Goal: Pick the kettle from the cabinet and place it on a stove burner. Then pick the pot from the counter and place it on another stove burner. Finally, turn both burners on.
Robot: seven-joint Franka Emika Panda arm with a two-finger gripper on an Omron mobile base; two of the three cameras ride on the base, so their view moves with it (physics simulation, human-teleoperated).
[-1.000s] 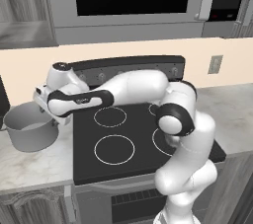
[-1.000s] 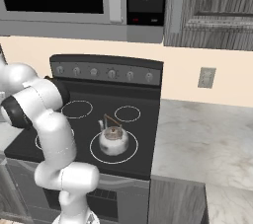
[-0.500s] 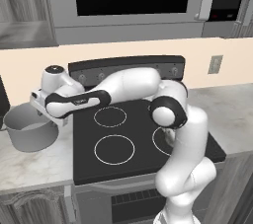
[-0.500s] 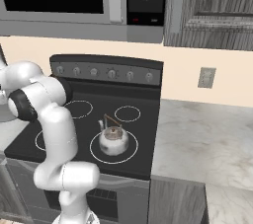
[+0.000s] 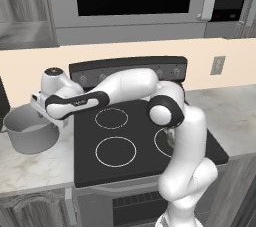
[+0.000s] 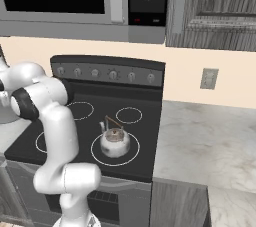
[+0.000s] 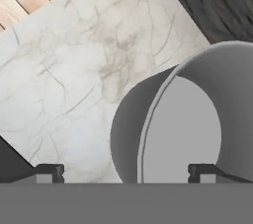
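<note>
The large grey pot stands on the marbled counter left of the black cooktop. My gripper hangs over the pot's right rim. In the hand view the gripper is open, and the pot's wall rises between its fingers, one tip outside over the counter and one tip inside the pot. The small shiny kettle sits on the front right burner. A second large burner at the front left is bare. The dark wood-grain cabinet hangs at the upper right.
A silver microwave hangs above the stove. The stove's knob panel runs along the back of the cooktop. A wall outlet sits above the right-hand counter. My arm spans the rear of the cooktop.
My hand has swung a little further left, ending over the pot's right rim, and the elbow has followed. The gripper stays open. Pot and kettle have not moved.
</note>
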